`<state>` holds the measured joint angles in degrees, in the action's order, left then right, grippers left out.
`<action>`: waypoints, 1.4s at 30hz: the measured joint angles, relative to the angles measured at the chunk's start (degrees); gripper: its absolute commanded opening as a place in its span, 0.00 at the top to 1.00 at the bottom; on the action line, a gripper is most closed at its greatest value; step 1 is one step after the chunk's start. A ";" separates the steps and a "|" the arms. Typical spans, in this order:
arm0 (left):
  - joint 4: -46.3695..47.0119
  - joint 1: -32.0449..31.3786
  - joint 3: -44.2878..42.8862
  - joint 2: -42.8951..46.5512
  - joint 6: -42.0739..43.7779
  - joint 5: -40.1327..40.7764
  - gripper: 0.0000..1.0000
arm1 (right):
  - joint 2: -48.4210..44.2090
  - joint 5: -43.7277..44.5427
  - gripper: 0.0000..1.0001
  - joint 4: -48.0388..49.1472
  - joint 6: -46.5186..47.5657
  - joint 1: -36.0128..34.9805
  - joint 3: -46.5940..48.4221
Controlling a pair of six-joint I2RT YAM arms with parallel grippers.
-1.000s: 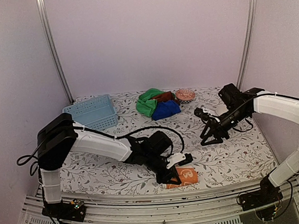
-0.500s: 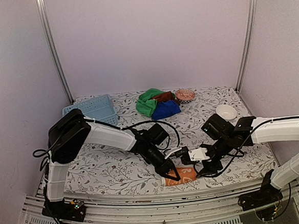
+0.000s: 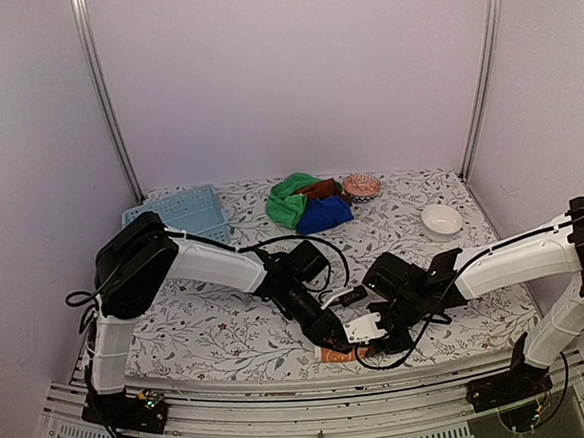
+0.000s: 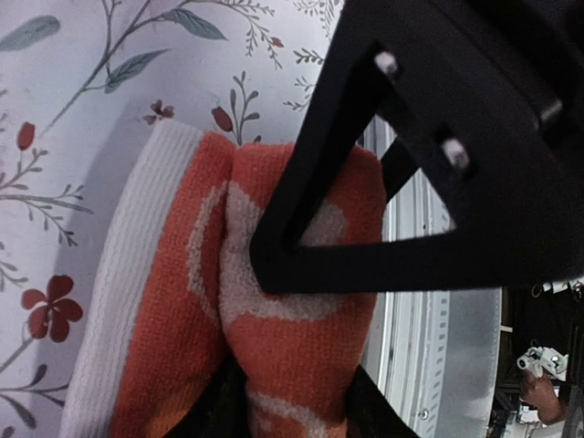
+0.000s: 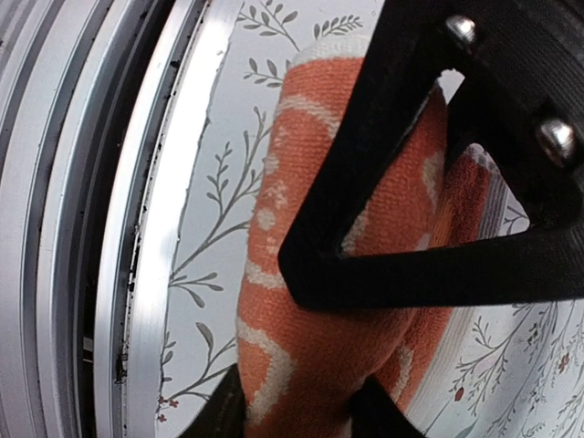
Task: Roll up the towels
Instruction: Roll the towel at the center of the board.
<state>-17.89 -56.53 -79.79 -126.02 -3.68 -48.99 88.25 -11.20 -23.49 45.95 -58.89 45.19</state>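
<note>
Left fingers (image 4: 365,255) and right fingers (image 5: 438,265) pinch orange towel (image 3: 339,354) from opposite sides at near tabletop (image 3: 220,334) edge, likely to hold roll tight and even.

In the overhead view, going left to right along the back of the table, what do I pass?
light blue basket → green towel → deep blue towel → red-patterned bowl → white bowl

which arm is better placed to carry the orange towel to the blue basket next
Left, probably: left pincer and right pincer both sit at the orange towel, but the basket lies far left.
</note>
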 measured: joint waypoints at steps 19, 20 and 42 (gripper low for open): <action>11.32 -2.45 34.07 38.51 -4.13 36.33 0.27 | 11.65 -18.56 0.89 -9.14 -1.57 8.96 10.51; 11.82 -4.04 35.50 39.54 -3.96 39.10 0.26 | 12.57 -19.91 0.89 -10.19 -1.55 9.68 11.32; 16.96 -23.19 19.71 16.35 23.56 71.52 0.31 | 28.00 -40.30 0.89 -27.82 0.52 19.08 23.15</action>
<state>-0.93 -79.72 -60.07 -109.67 19.88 22.52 116.25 -51.51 -51.31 46.48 -39.81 68.34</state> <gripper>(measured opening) 0.692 0.183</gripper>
